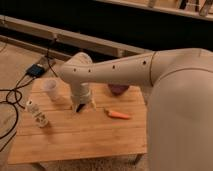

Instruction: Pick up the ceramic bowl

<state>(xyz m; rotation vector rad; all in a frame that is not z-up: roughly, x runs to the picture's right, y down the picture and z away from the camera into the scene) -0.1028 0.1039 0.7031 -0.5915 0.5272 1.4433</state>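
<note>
On the floor past the left edge of the wooden worktop (75, 136), dark cables (10, 96) trail toward a small dark box (36, 70) lying off the far left corner. Close to the left edge, about midway along it, stands a small white bottle (38, 114) with dark markings; what it holds cannot be made out. Farther back, near the far left corner, a translucent white plastic cup (51, 89) stands upright.

Right of the cup, around the middle of the worktop, the tool (83, 106) points straight down from a pale wrist, its dark tip well above the wood. Whether it is released or clenched cannot be told from this view; nothing is seen in its grasp. The cream-coloured arm (115, 72) runs from that wrist across the far side of the worktop to the robot's large rounded body at the right.

An orange carrot (118, 114) lies flat to the right of the tool, apart from it. Behind the carrot, near the far edge and toward the far right corner, sits the dark maroon ceramic bowl (119, 90), its upper part hidden by the arm, well clear of the tool.
</note>
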